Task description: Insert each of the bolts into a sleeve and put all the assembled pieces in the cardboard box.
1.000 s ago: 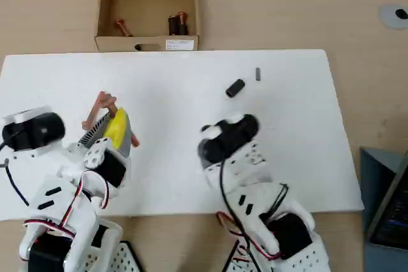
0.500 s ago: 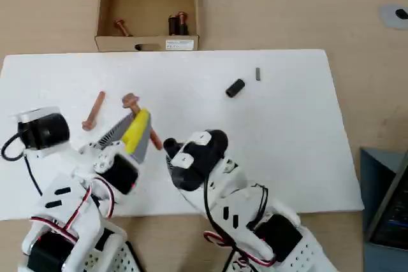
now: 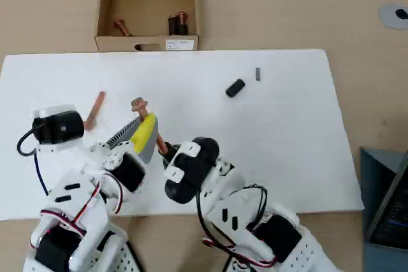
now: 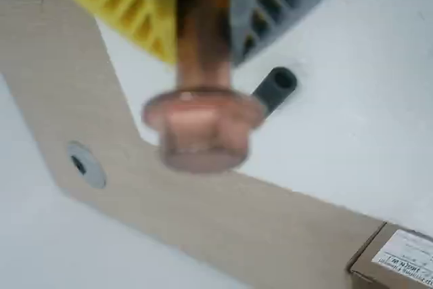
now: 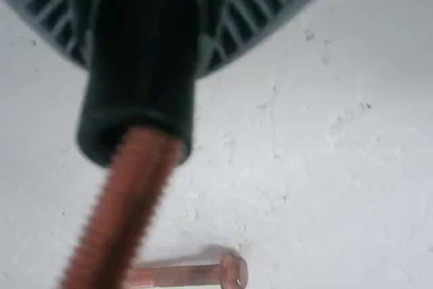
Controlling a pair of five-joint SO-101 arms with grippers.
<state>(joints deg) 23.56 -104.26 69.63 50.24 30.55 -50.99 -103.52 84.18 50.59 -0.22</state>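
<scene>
My left gripper [image 3: 144, 133], with one yellow and one grey finger, is shut on a copper bolt [image 3: 150, 127] whose hex head [image 4: 203, 126] points away from the arm. The right gripper [image 3: 171, 156] is shut on a black sleeve [image 5: 142, 65], just right of the left one. The bolt's threaded shaft [image 5: 115, 221] enters the sleeve's open end. A second bolt [image 3: 95, 109] lies loose on the white mat to the left. Another black sleeve [image 3: 235, 88] lies loose farther back on the right. The cardboard box [image 3: 102, 11] stands beyond the mat's far edge.
Inside the box lie a bolt piece [image 3: 121, 27] and sleeved pieces [image 3: 177, 23]. A small grey pin [image 3: 257, 74] rests near the loose sleeve. The white mat [image 3: 287, 144] covers the wooden table. A dark object [image 3: 386, 202] sits off the mat at the right edge.
The left arm swung right, carrying its bolt away from the loose bolt. The right arm came left with the sleeve, and the bolt's tip now sits in the sleeve's mouth.
</scene>
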